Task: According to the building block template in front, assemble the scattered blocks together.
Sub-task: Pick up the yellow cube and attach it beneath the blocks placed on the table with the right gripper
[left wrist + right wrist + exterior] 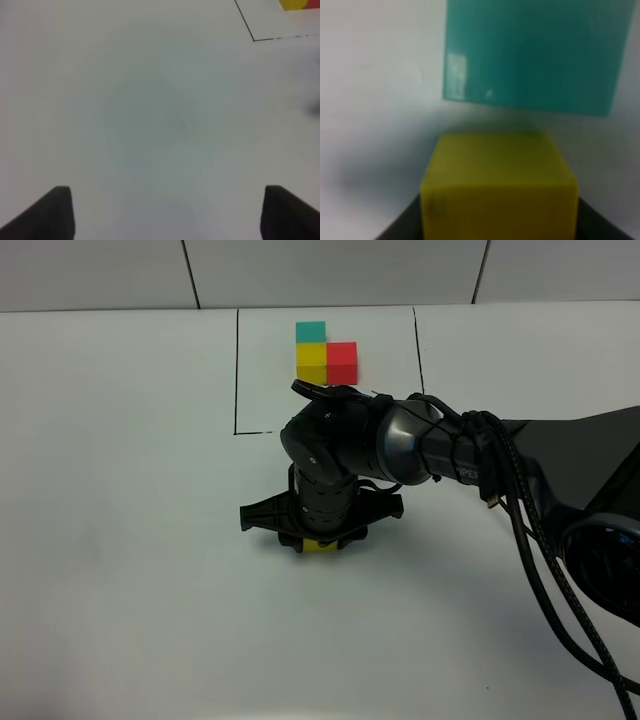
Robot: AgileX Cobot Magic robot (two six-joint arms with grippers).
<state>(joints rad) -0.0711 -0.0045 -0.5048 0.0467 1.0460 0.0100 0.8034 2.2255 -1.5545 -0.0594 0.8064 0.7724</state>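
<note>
Off to the left, the left tool (167,192) hangs open over the bench (120,540), with nothing in it. Mid-bench, the right tool (320,532) is closed, and the yellow cube (500,185) sits right at its tip; I cannot tell whether it is pinched or merely nudged. The teal cube (535,55) lies straight ahead of the yellow one, just apart. That matches the template (325,352) beyond, so I'd judge this the right arm's job.

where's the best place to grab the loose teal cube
Probably from above, once the right arm lifts away: pinch the two flat opposite sides of the teal cube that do not face the yellow cube close beside it.
</note>
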